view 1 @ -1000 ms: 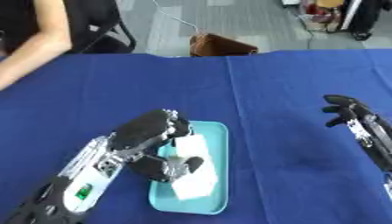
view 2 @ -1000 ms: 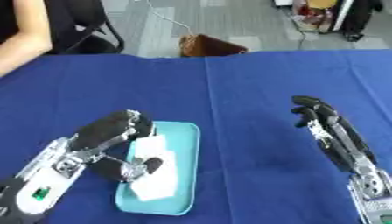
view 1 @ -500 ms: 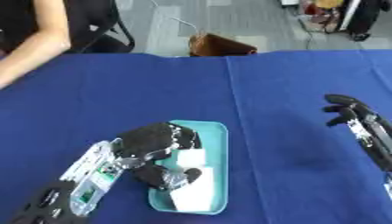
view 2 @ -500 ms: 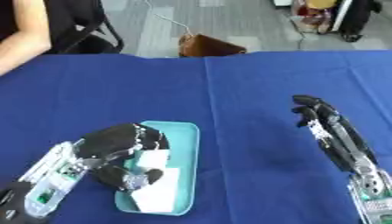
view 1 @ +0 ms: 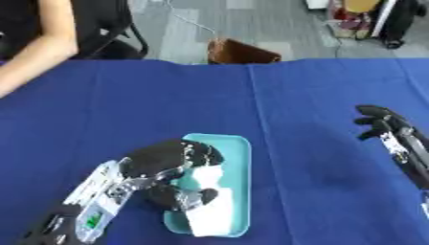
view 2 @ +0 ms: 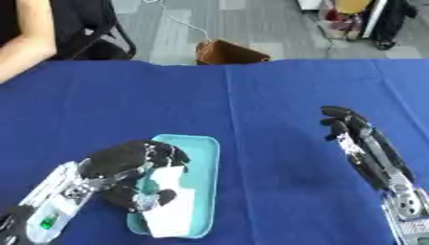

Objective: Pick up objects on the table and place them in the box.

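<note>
A shallow teal box (view 1: 236, 158) lies on the blue table, near the front and left of centre. A white object (view 1: 211, 216) rests inside it, reaching to its near end. My left hand (view 1: 166, 165) hangs over the box's left half, fingers curled round the white object's upper part with the thumb below. My right hand (view 2: 356, 131) is raised at the right, well away from the box, fingers relaxed and holding nothing.
The blue cloth-covered table (view 1: 318, 105) stretches wide around the box. Beyond its far edge stand a brown box (view 1: 239, 51) on the floor and a black chair (view 1: 113, 33). A person's arm (view 1: 38, 50) shows at the far left.
My left hand has come down and back toward me over the box, with the white object now lying lower in it. The right hand has stayed still.
</note>
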Available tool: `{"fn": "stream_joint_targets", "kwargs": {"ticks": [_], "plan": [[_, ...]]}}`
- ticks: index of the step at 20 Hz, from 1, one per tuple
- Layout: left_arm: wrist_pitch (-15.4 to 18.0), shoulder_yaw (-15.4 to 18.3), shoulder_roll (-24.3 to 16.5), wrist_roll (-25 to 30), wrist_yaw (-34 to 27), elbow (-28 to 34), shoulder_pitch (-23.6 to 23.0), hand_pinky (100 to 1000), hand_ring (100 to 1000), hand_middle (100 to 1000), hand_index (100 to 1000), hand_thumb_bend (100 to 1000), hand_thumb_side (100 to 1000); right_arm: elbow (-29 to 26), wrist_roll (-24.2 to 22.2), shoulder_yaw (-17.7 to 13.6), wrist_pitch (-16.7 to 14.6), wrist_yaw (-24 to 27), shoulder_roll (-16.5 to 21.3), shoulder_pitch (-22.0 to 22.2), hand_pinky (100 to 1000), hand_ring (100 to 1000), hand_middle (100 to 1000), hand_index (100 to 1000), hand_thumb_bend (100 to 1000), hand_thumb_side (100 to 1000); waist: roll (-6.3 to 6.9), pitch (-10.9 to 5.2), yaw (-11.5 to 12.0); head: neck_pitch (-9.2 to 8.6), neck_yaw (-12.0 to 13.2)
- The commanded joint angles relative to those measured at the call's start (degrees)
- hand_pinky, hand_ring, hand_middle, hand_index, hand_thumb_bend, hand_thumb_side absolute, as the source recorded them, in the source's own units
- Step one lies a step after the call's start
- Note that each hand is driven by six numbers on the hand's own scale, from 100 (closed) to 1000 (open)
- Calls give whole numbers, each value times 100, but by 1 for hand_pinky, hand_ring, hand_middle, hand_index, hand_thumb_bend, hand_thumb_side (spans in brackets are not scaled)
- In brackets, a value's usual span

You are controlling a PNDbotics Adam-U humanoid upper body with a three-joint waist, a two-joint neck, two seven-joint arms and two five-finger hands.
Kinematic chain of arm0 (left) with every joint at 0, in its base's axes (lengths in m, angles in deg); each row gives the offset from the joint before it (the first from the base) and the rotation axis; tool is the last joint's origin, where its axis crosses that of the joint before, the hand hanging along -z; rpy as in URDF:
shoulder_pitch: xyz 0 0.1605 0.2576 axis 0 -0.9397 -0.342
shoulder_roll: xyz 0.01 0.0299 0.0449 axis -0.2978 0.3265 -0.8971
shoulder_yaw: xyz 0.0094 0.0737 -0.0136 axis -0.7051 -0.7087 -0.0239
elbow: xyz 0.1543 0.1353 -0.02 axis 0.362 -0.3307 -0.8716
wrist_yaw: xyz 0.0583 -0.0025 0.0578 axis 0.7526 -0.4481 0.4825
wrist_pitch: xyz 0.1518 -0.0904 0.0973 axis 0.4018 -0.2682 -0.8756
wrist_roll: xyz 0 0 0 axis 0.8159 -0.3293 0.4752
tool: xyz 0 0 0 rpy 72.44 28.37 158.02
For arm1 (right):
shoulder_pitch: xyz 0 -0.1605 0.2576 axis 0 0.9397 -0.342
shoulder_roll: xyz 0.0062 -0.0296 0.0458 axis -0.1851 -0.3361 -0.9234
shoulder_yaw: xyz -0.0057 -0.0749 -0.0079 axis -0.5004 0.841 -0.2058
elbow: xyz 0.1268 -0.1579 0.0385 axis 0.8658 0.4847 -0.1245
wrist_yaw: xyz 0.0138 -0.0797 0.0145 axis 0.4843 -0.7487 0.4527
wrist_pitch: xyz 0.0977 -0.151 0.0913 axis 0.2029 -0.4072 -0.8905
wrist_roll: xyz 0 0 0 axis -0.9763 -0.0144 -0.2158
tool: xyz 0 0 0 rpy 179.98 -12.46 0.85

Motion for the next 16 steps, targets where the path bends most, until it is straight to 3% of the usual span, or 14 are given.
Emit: {"fn": "stream_joint_targets", "kwargs": {"ticks": [1,4,7,16], "plan": [[-10,80,-105,-106,270,-9,-32,827,859,882,922,506,983,-119,15,-49,-2,-12,32,-93,649,805,879,880,100,930,-18,-67,15,-91,-13],[-56,195,-106,-338,313,80,55,841,873,896,943,545,952,-123,20,-58,0,-12,19,-81,649,805,879,880,100,932,-23,-72,25,-101,-4],[-125,310,-126,-586,267,199,162,873,898,922,976,639,873,-125,34,-71,4,-11,18,-71,649,805,879,880,100,933,-25,-78,20,-113,1],[-300,458,-152,-1251,291,402,377,884,901,927,986,682,811,-125,26,-71,4,-8,15,-58,650,805,880,880,100,934,2,-77,-10,-168,-1]]}}
